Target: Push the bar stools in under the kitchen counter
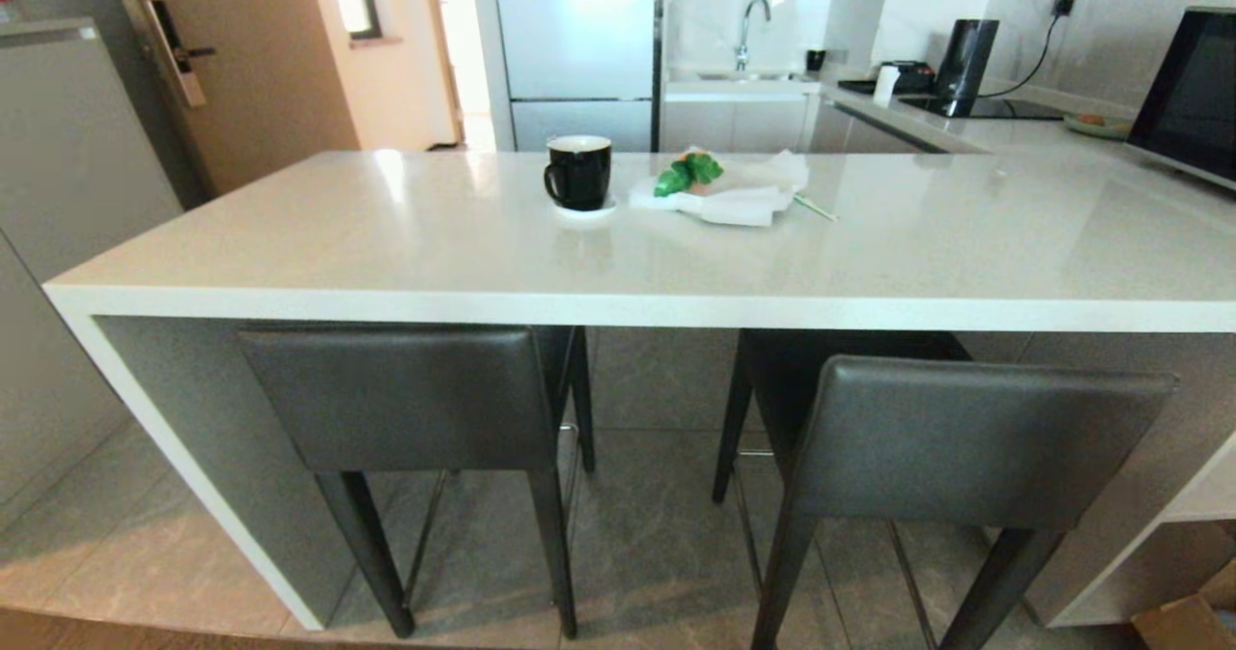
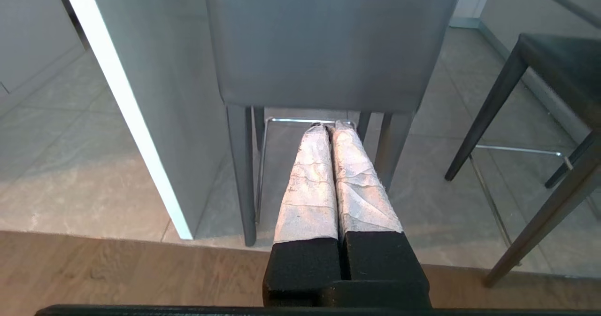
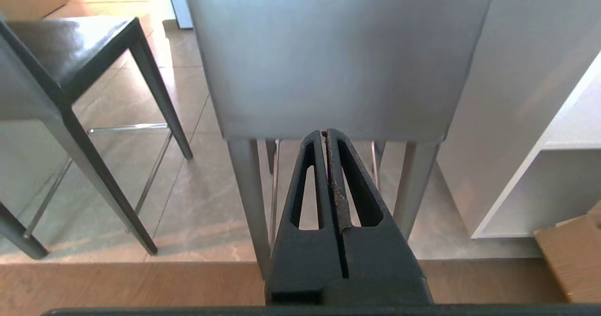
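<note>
Two bar stools with dark grey backrests stand at the kitchen counter [image 1: 618, 307], an off-white slab top with a white side panel. The left bar stool [image 1: 406, 394] has its backrest level with the counter's front edge. The right bar stool [image 1: 966, 433] stands further out, its seat partly under the slab. My left gripper [image 2: 330, 127] is shut and empty, pointing at the left stool's backrest [image 2: 328, 43] from a short way off. My right gripper [image 3: 324, 133] is shut and empty, just short of the right stool's backrest [image 3: 338, 57]. Neither arm shows in the head view.
A black mug [image 1: 577, 173] on a saucer and a white wrapper with green leaves [image 1: 719, 189] sit on the counter top. A grey cabinet [image 1: 58, 196] stands to the left, a white shelf unit [image 3: 554, 184] and a cardboard box [image 1: 1193, 616] to the right.
</note>
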Motion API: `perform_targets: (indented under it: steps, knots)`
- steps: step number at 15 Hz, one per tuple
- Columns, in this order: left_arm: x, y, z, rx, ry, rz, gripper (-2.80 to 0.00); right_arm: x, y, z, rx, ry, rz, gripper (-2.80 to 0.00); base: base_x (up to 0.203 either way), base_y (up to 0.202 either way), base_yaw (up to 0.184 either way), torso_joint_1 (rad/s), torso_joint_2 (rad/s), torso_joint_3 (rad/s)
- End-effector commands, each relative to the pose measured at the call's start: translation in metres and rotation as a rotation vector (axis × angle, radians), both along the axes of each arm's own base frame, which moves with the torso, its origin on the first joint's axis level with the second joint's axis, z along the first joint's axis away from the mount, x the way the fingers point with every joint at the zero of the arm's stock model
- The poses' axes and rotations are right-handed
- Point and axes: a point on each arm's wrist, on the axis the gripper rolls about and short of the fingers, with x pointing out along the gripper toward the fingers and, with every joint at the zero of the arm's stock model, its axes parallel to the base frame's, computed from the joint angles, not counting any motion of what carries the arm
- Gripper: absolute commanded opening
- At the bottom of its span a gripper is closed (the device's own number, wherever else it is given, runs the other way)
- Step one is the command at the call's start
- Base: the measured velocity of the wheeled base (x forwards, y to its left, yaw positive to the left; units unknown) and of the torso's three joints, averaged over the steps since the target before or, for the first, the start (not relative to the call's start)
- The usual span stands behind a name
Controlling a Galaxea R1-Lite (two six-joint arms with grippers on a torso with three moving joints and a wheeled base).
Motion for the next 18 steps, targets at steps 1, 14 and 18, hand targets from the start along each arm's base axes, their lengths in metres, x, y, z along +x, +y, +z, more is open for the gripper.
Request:
perform_targets:
  steps: [1,14,18]
  knots:
    - [0.0003,0.0,-0.0008,0.001,0.003,0.0,-2.8,0.0001,0.0,0.0,0.0,0.001,0.0,-2.8,0.0,0.0,0.0,0.209,-0.49,-0.281]
    - [0.0003,0.0,-0.0007,-0.001,0.004,0.0,-2.8,0.0001,0.0,0.0002,0.001,0.0,-0.001,-2.8,0.0,0.0,0.0,0.104,-0.23,-0.131]
    - [0.0002,0.0,-0.0008,0.0,0.002,0.0,-2.8,0.0001,0.0,0.0002,0.001,0.0,0.0,-2.8,0.0,0.0,0.0,0.0,0.0,0.0]
